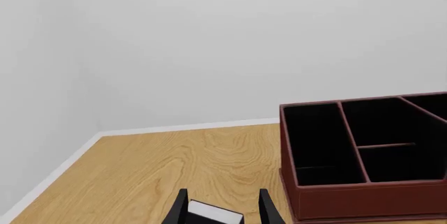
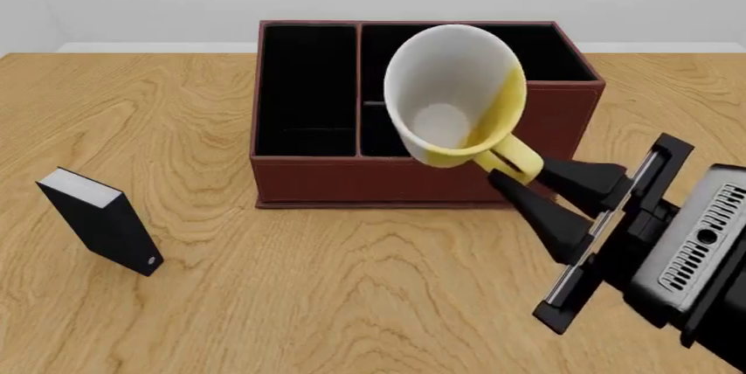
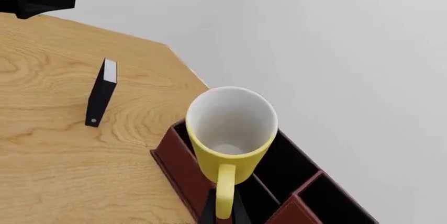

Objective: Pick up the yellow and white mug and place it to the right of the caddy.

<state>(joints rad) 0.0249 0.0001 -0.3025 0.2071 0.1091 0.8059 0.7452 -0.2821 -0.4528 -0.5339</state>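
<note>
Your right fingers (image 2: 513,177) pinch the yellow and white mug (image 2: 457,94) by its handle above the caddy (image 2: 314,177); only the left wrist view shows your left fingers (image 1: 220,208) spread.

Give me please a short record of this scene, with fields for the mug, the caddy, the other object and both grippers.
mug: yellow and white mug, lifted and tilted, in front of the caddy in the front view
caddy: caddy, on the table, compartments look empty
other object: black box, standing left of the caddy
right gripper: right gripper, shut on the mug's handle
left gripper: left gripper, open, holds nothing
</note>
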